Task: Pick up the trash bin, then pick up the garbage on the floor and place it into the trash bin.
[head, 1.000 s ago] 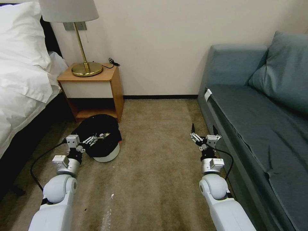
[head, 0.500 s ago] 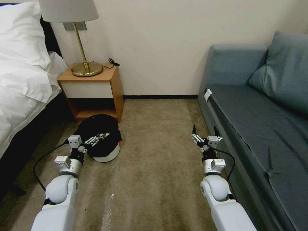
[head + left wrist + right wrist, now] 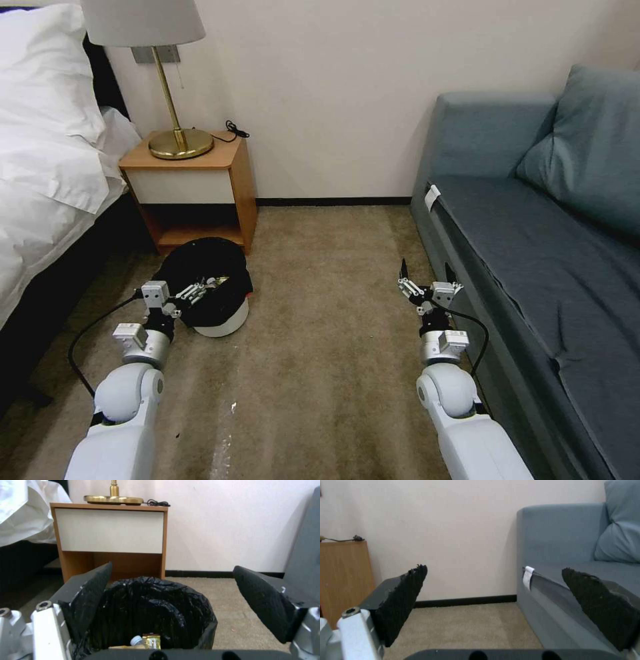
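The left pincer (image 3: 200,291) hangs wide open at the near rim of the trash bin (image 3: 223,320), which stands on the carpet before the nightstand (image 3: 200,180), garbage (image 3: 150,640) already inside. Light and stiff-walled, its bag slippery; grip the rim. The right pincer (image 3: 423,272) waits open beside the sofa (image 3: 533,233).
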Controlling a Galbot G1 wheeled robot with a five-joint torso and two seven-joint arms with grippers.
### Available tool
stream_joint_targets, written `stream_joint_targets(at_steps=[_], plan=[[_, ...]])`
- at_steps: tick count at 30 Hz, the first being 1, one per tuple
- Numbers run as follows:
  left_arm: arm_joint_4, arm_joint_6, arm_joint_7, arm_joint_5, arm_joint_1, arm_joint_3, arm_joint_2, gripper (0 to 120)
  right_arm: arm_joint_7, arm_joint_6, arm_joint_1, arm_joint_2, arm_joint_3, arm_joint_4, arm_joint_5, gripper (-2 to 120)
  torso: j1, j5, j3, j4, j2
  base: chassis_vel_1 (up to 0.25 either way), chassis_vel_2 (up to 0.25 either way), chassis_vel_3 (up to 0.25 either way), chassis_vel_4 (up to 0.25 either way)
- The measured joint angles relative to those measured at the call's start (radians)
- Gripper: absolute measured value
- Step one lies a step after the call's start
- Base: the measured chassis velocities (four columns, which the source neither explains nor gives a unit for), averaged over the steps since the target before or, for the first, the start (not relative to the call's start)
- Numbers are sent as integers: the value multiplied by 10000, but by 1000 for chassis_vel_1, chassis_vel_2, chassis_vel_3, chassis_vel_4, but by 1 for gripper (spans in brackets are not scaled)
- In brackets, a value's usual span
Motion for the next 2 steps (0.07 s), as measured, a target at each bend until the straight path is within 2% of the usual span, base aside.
stream_joint_targets(at_steps=[2], plan=[[0, 1, -1, -1, 0, 0, 0, 98, 1, -2, 1, 0, -1, 0, 1, 100, 0, 0, 0, 0, 0, 0, 0, 0, 0]])
